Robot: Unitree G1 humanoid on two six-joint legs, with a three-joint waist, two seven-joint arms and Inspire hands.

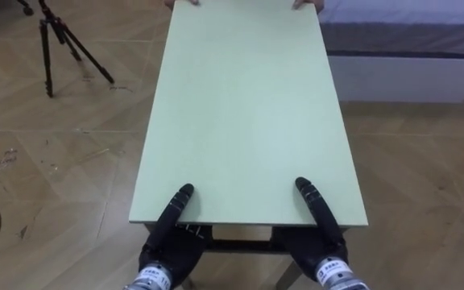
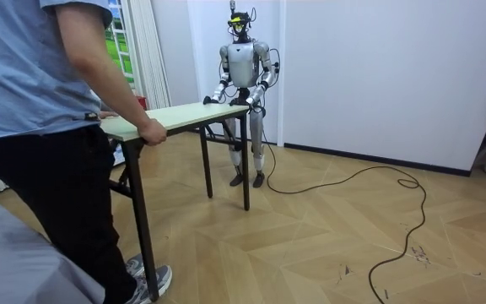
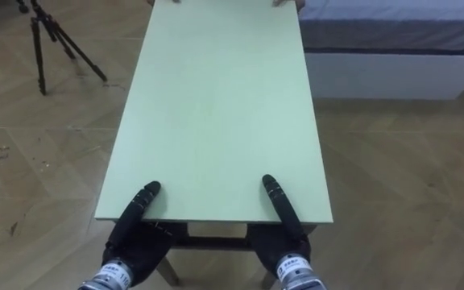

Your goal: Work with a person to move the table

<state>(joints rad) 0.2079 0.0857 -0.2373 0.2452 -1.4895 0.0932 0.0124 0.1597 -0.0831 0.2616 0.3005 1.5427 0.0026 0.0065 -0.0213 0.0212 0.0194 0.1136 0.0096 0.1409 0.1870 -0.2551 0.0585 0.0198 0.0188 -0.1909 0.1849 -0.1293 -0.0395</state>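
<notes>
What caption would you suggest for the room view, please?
Robot and person stand at opposite ends of a pale green table, the person's hand on its edge.

The table point(image 1: 248, 113) hides part of the left hand point(image 1: 166, 243) and of the right hand point(image 1: 325, 235)

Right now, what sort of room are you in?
Probably a bedroom, maybe staged for recording: a low bed beside the table, wood floor, a window curtain, a tripod.
</notes>
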